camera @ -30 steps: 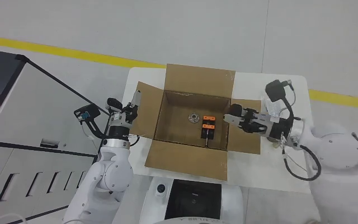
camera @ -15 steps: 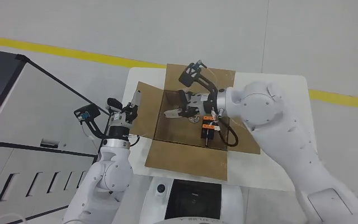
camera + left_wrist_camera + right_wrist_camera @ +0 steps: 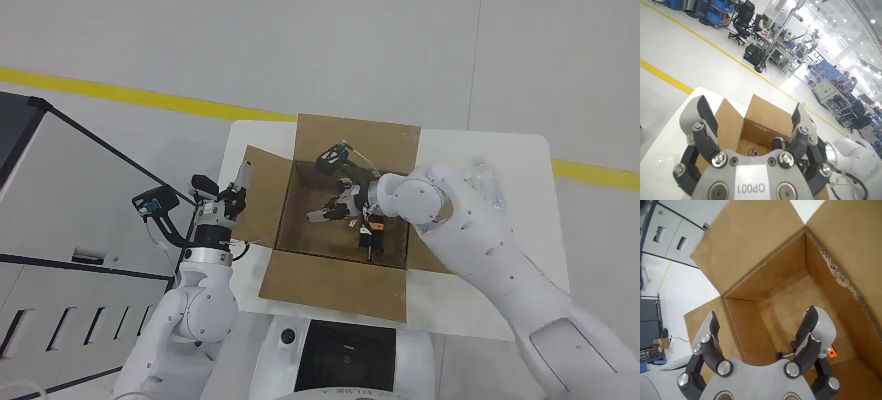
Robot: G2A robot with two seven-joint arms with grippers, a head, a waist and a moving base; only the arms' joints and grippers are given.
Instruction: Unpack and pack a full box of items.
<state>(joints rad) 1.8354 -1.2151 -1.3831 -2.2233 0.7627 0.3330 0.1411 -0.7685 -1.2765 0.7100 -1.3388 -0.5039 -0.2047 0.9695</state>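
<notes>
Two grippers, both spread wide, both empty. Your right gripper (image 3: 762,311) sits low in the box (image 3: 355,145), near the clamp (image 3: 831,351) on its floor. Your left gripper (image 3: 749,102) hangs outside, by a side flap. Flange (image 3: 753,152) lies on the box floor

An open box (image 3: 335,285) is showing matt brown corrugated cardboard, with rough, fluted cut edges. Inside it, a small ring (image 3: 753,152) is glinting like bare metal. A clamp (image 3: 831,352) is showing a bright orange, plastic-looking block and a thin, shiny metal rod. The left gripper (image 3: 749,102) and right gripper (image 3: 762,310) are showing dull grey metal fingers lined with black ribbed pads (image 3: 707,115) and polished screw heads. The table (image 3: 262,140) is looking smooth, white and matt.
</notes>
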